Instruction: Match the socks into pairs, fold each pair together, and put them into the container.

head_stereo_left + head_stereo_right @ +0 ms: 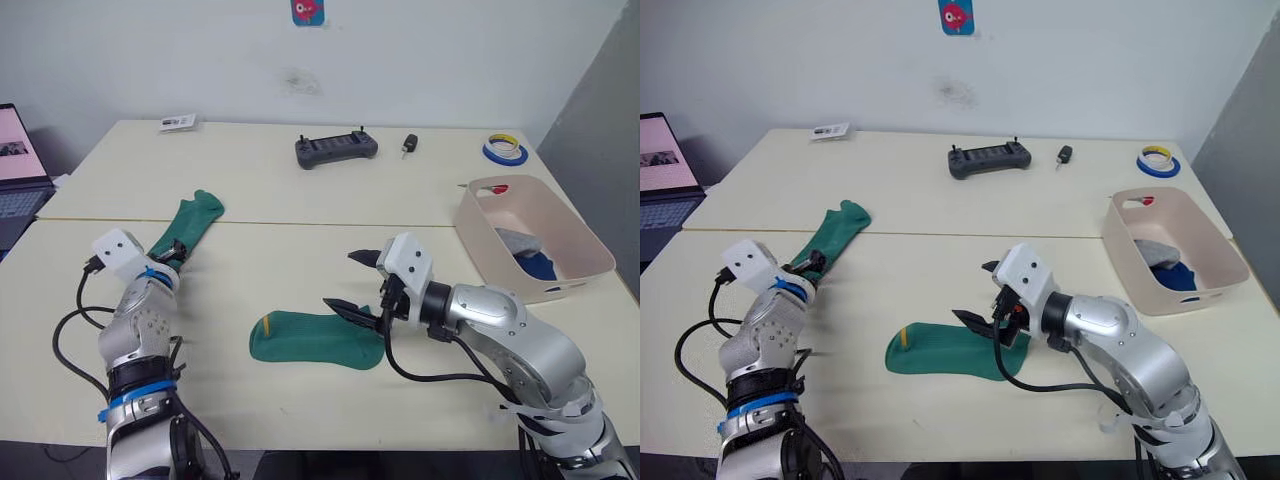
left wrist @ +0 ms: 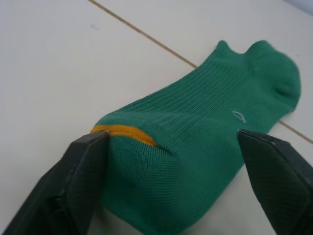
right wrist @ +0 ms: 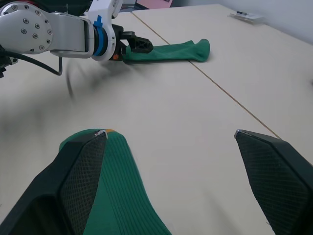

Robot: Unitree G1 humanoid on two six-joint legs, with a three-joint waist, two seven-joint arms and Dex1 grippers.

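Two green socks lie on the table. One sock [image 1: 192,222] lies at the left, and my left gripper [image 1: 172,252] stands open with a finger on each side of its yellow-striped toe [image 2: 122,132]. The other sock [image 1: 318,341] lies flat in the front middle, its yellow stripe pointing left. My right gripper [image 1: 355,285] is open well above the table near this sock's right end, holding nothing. The pale pink-beige container [image 1: 480,225] stands at the right, with a grey sock [image 1: 520,241] and a dark blue sock [image 1: 540,266] inside.
A black controller [image 1: 336,150], a small key fob [image 1: 410,144] and a blue tape roll [image 1: 505,150] lie along the far side of the table. A card [image 1: 178,122] sits at the far left, and a laptop [image 1: 20,160] stands beyond the left edge.
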